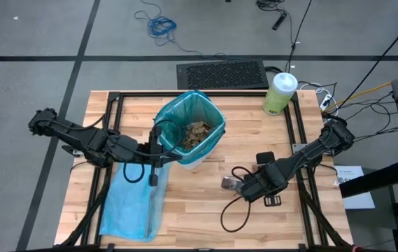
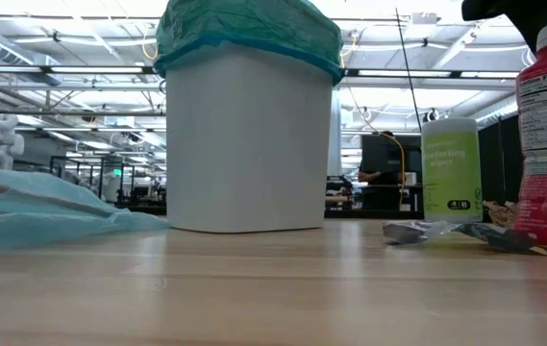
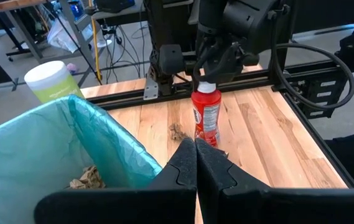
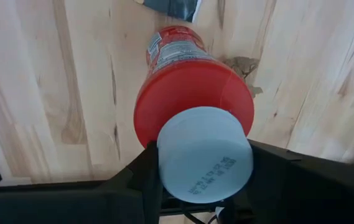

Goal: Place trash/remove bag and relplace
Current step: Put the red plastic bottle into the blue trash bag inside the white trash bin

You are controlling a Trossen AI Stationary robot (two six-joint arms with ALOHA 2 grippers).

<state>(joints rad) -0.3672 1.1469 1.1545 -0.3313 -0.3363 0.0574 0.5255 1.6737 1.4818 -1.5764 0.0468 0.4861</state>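
A white bin (image 2: 249, 144) lined with the teal bag (image 1: 192, 126) stands mid-table, with brown paper wads (image 1: 197, 133) inside. A pale blue bag (image 1: 132, 203) lies flat at the near left. My left gripper (image 3: 195, 163) is shut at the bin's near-left rim; whether it touches the liner I cannot tell. A red bottle with a white cap (image 3: 206, 118) stands upright on the table at the right, with my right gripper (image 4: 204, 168) coming down over it. Beside the bottle lie a silvery wrapper (image 2: 417, 231) and a brown wad (image 3: 177, 130). My right gripper has the bottle's white cap (image 4: 164, 155) between its two fingers (image 4: 140, 180), one on each side of the cap. The fingers come from above, pointing down. The bottle stands upright with its base on the table.
A tall green canister with a white lid (image 1: 280, 92) stands at the far right corner. Black frame rails (image 1: 303, 133) run along the table's sides. A black cable loop (image 1: 233, 213) lies near the right arm. Bare wood shows along the near middle.
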